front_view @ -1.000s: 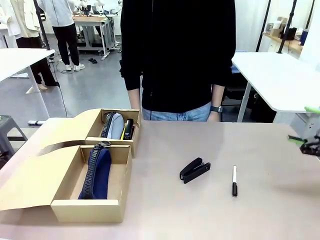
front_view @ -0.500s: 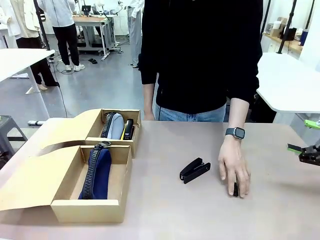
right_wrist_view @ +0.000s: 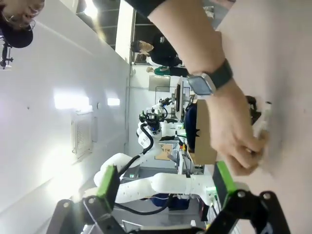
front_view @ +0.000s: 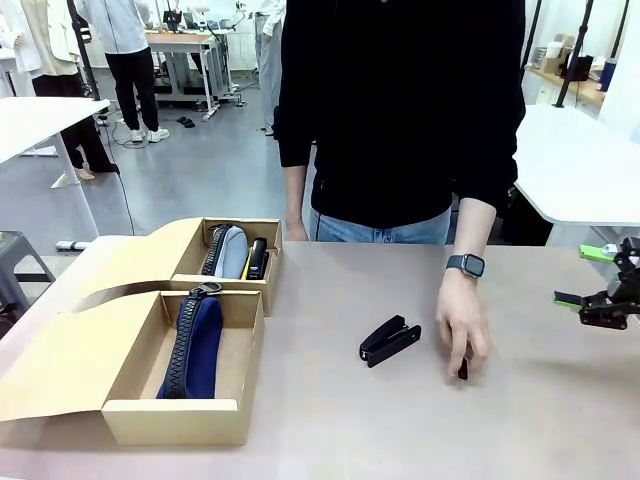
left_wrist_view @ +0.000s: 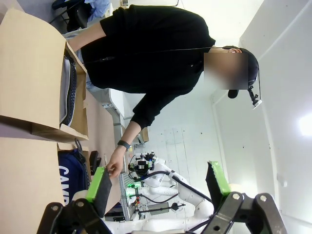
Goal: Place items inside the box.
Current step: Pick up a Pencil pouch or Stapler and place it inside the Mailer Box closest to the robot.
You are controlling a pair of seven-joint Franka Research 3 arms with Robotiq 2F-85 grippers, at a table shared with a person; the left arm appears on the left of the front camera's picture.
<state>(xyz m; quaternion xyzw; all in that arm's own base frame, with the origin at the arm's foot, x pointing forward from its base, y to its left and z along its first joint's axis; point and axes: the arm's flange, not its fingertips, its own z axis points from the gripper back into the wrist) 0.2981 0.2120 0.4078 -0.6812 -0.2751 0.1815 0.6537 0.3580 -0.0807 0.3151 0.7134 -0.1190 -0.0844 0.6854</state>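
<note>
Noting person's hand (front_view: 465, 325) newly covering black-and-white marker pen (front_view: 462, 372) on table (front_view: 340, 425) | keeping right fingers (front_view: 567, 298) and left fingers (left_wrist_view: 99, 184) open, empty | waiting; pen and black stapler (front_view: 390, 340) lying outside long tan cardboard box (front_view: 170, 422).

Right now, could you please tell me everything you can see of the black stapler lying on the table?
The black stapler looks matte, plastic or metal, with two long arms side by side and slightly parted at one end. It lies on its side on the tan table, set diagonally, apart from the nearer tan cardboard box. Nothing touches it; the person's hand is beside it.
</note>
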